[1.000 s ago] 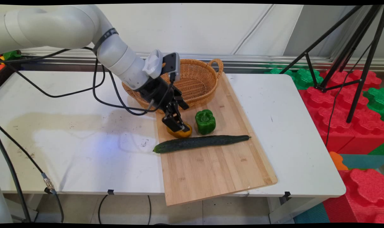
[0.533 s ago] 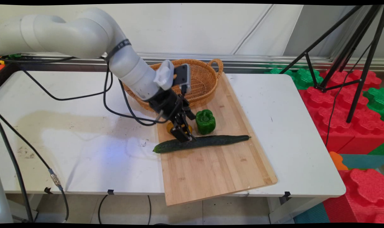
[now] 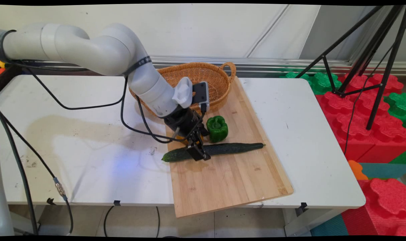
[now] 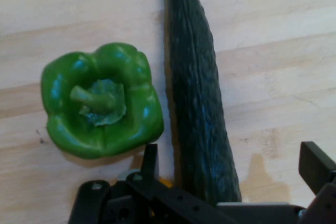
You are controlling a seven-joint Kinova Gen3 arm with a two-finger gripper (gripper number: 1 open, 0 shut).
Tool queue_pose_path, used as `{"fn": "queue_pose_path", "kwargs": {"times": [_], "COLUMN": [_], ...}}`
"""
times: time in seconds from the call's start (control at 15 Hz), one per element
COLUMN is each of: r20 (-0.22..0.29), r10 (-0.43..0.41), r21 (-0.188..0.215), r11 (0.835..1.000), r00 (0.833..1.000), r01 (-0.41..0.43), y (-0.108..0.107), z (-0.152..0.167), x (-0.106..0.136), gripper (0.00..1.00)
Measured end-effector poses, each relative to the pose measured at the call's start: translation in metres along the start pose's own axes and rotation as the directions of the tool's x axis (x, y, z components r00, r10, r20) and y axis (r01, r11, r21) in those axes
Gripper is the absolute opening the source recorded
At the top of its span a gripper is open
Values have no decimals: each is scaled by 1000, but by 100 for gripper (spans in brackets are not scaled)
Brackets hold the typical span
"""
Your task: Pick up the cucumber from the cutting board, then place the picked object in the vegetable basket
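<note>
A long dark green cucumber (image 3: 229, 148) lies across the wooden cutting board (image 3: 223, 180). My gripper (image 3: 198, 152) is low over its left half, open, one finger on each side of it. In the hand view the cucumber (image 4: 197, 103) runs up between the two fingertips (image 4: 150, 160) and my gripper (image 4: 231, 169) has nothing clamped. A green bell pepper (image 3: 217, 128) (image 4: 100, 100) stands just behind the cucumber, close to the hand. A yellow-orange pepper (image 3: 179, 136) is mostly hidden behind the hand; only a sliver of it (image 4: 166, 182) shows in the hand view.
A wicker basket (image 3: 209, 75) with a handle sits at the board's far end, behind the arm. Black cables hang over the table's left half (image 3: 72, 140). A black tripod (image 3: 374, 67) and red and green foam blocks (image 3: 374, 134) stand to the right of the table.
The hand has moved toward the table's near side, from the yellow-orange pepper to the cucumber, and now straddles it. The vegetables have not moved.
</note>
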Motion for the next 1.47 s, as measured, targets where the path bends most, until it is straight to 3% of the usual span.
{"fn": "queue_pose_path", "kwargs": {"times": [0.8, 0.87, 1.47], "r20": [29, 27, 9], "r10": [36, 40, 36], "r21": [18, 17, 21], "r11": [999, 999, 999], "r00": [999, 999, 999], "r01": [-37, -40, -36], "y": [3, 4, 13], "z": [30, 31, 23], "x": [0, 0, -4], "gripper": [100, 0, 0]}}
